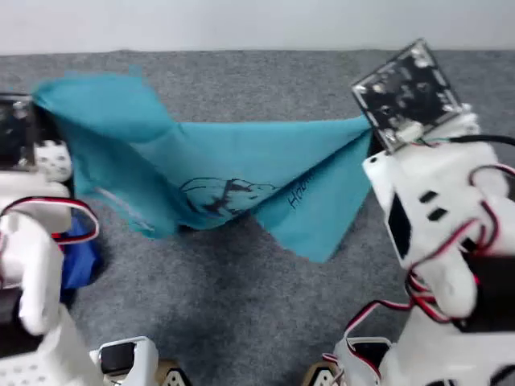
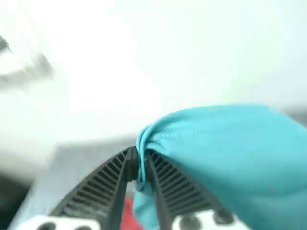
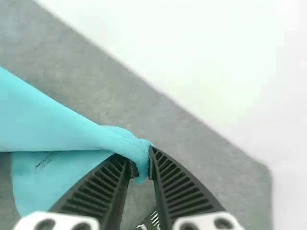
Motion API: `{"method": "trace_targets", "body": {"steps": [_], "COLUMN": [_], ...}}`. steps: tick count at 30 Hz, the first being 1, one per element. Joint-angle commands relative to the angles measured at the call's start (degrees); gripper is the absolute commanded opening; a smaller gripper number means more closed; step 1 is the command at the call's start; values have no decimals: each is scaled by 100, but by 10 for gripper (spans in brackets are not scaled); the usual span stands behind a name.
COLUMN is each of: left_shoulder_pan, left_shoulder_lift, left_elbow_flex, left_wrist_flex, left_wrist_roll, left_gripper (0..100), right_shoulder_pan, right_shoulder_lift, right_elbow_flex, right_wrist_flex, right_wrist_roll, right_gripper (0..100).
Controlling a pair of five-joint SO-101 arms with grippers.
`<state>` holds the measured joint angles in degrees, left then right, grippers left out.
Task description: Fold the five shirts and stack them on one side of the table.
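The teal shirt [image 1: 241, 185] hangs stretched between the two arms above the grey table [image 1: 241, 322]. Its upper edge runs nearly straight from one side to the other, and the rest of the cloth sags below it in loose folds, with a dark printed drawing facing up near the middle. The lowest fold appears to reach the table surface. At one end, the left gripper [image 2: 139, 155] is clamped on a bunched corner of the shirt, a thin ridge of fabric pinched right at the tips of its ribbed black jaws. At the other end, the right gripper [image 3: 140, 163] is closed the same way on the opposite corner, a small wad of cloth squeezed between its tips. A blue cloth [image 1: 80, 257] lies on the table beside the left arm's base, and a red patch [image 2: 127, 215] shows under the left jaws.
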<state>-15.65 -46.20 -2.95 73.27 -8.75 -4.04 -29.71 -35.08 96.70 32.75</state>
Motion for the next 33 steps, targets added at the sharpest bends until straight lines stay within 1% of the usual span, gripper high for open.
{"method": "trace_targets", "body": {"steps": [1,4,7,9,14,19,25,29,33], "left_shoulder_pan": [35,325,615,703,686,686,677,668,668], "left_shoulder_lift": [-88,-97,-97,-97,-149,-149,-132,-97,-70], "left_elbow_flex": [-576,-840,-1138,-1297,-1569,-2325,-3591,-3969,-3873], "left_wrist_flex": [-765,-879,-651,-431,158,923,1442,1503,1380], "left_wrist_roll": [26,-211,-431,-440,-826,-905,-914,-1116,-1143], "left_gripper": [6,6,6,6,6,5,5,5,5], "right_shoulder_pan": [286,418,576,664,690,1323,1921,1982,1982], "right_shoulder_lift": [-119,-119,-119,-119,-136,-690,-1464,-1640,-1569], "right_elbow_flex": [-413,-668,-958,-1152,-1688,-1776,-1776,-1767,-1486], "right_wrist_flex": [-66,-66,-31,119,620,611,611,611,602], "right_wrist_roll": [44,246,264,316,668,1081,1398,1565,1600], "right_gripper": [10,10,10,10,10,10,10,10,10]}}
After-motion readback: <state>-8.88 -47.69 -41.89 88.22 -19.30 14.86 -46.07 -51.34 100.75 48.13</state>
